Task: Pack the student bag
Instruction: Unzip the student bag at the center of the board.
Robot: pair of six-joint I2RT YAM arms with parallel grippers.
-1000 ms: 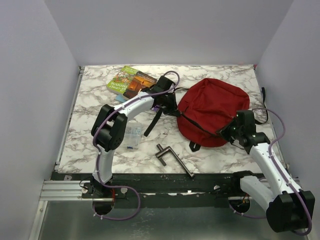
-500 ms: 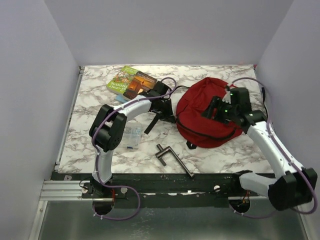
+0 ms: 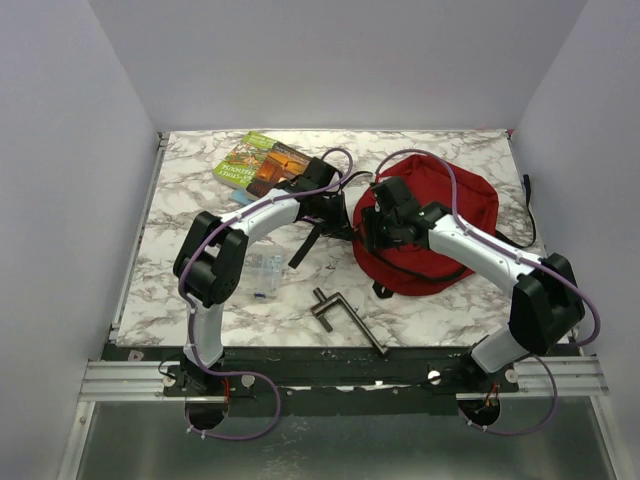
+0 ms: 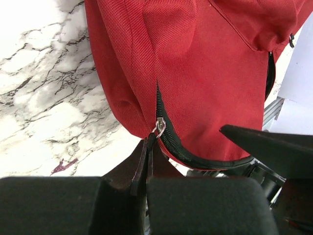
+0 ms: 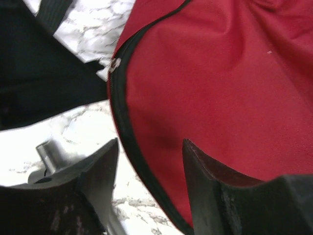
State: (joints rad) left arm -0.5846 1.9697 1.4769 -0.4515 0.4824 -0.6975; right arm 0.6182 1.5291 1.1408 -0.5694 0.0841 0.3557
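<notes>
Packing has hardly begun, judging by how things lie. Well to the left of the student bag, at the far side of the table, the books lie outside it. Nearer the arms, also left of the bag, a clear pouch rests on the marble. A metal tool lies just off the bag's near-left edge. None of these is inside the bag, so every item in view remains to be loaded.

At the bag's left edge, the left pincer is clenched on the zipper pull, whose small metal ring shows just above the closed fingertips. The zipper track runs along the red fabric from there. The bag lies on its side on the right half of the table, its black straps trailing off to its left. No gaping mouth shows in any view, and whether the zip is partly undone beside the pull cannot be told.

Over the bag's left part, the right pincer hangs with its jaws apart, grasping nothing, the red cloth and the zip line beneath them. It looks placed to steady or pinch the fabric, though whether it touches the cloth cannot be told.

The step in hand seems to be opening the bag. That, loading the items and closing the zip all remain.
</notes>
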